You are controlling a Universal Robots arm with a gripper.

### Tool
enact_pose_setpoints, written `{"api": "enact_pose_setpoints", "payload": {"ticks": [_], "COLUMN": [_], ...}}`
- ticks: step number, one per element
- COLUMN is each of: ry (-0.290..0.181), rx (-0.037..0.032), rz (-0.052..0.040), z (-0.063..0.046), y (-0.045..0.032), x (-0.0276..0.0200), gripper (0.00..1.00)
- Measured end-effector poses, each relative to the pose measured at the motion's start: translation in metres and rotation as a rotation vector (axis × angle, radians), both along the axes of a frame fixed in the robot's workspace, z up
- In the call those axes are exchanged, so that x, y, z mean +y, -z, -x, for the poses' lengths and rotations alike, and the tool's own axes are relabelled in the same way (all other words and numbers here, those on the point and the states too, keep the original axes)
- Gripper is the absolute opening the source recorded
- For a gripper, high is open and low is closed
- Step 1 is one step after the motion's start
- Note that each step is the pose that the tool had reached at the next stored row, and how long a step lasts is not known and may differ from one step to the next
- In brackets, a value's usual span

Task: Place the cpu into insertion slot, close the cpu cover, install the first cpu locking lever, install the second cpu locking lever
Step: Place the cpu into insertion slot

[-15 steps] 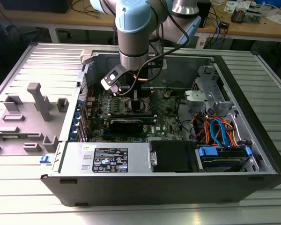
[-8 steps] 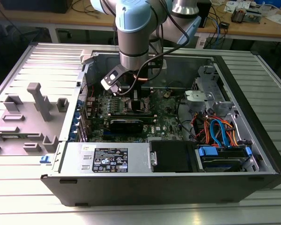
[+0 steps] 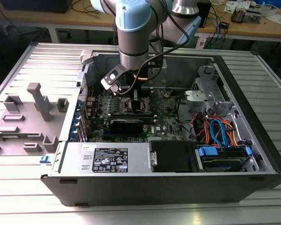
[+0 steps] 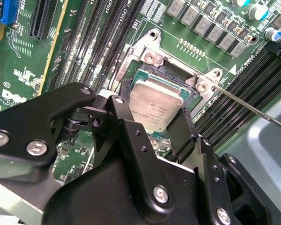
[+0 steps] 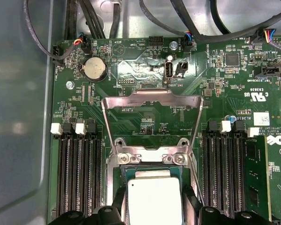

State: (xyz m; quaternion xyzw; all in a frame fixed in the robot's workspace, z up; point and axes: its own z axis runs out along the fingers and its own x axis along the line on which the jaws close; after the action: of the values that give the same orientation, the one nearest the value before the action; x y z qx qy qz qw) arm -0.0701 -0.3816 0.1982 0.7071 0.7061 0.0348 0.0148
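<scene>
My gripper (image 4: 153,110) is shut on the cpu (image 4: 154,105), a flat silver-grey square pinched at two opposite edges by the black fingers (image 4: 126,126). The cpu hangs slightly tilted, right over the insertion slot (image 4: 155,77), whose dark centre and shiny rim show around it. In the first wrist view the cpu (image 5: 152,199) covers most of the slot (image 5: 152,169). The cpu cover (image 5: 152,95) is swung open and lies back on the green board beyond its hinge. A thin metal lever rod (image 4: 253,108) sticks out from the slot's corner. The exterior view has the gripper (image 3: 136,93) low over the motherboard inside the open computer case.
Long black memory slots (image 5: 79,173) flank the socket on both sides. A coin battery (image 5: 94,69) and black cables (image 5: 201,33) lie beyond the open cover. The power supply (image 3: 107,159), drive bay with orange and blue cables (image 3: 220,133) and a grey fixture tray (image 3: 23,122) surround the board.
</scene>
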Motion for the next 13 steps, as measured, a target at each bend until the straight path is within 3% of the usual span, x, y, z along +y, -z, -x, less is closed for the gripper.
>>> {"api": "enact_pose_setpoints", "payload": {"ticks": [13], "ry": [0.001], "rx": [0.0005], "rz": [0.0010], "z": [0.0001], "y": [-0.0010], "x": [0.0022], "gripper": [0.56]}}
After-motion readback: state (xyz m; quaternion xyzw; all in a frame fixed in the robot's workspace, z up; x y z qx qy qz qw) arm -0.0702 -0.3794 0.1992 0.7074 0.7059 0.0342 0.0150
